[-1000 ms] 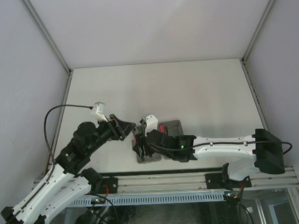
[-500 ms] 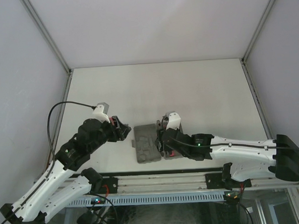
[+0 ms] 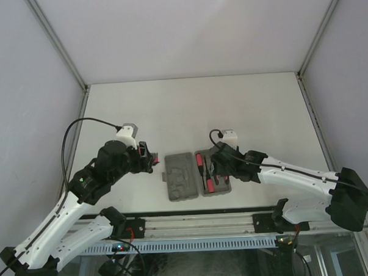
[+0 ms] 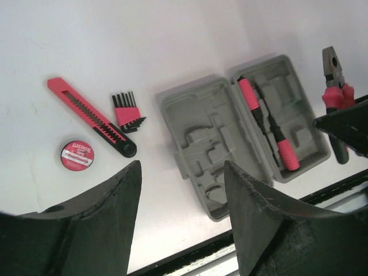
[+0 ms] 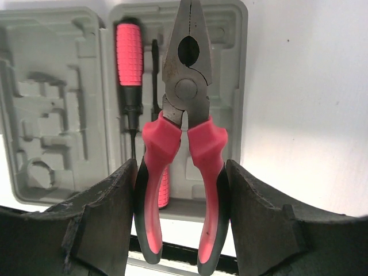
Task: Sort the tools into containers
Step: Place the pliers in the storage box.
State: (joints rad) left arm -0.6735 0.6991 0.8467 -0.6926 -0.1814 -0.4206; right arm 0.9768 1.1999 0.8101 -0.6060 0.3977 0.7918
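Jaws of the right gripper (image 5: 181, 195) clamp the pliers (image 5: 183, 86), with the case (image 5: 52, 115) beneath them, while the left gripper (image 4: 181, 172) gapes empty.

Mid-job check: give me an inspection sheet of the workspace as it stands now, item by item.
Surface: white table, no spills seen.
Job's things: grey tool case lies open. Two screwdrivers sit in the half nearer the right arm; the other half's slots are empty. Utility knife, hex key set and red tape roll lie loose on the table beside the case. Pliers are held over the case.
Clutter: nothing seen.
Grippers: left gripper open, empty; right gripper shut on the pliers' handles.
Cables: black cable loops off the left arm, away from the tools.
Surroundings: pale walls; metal rail at the near edge.
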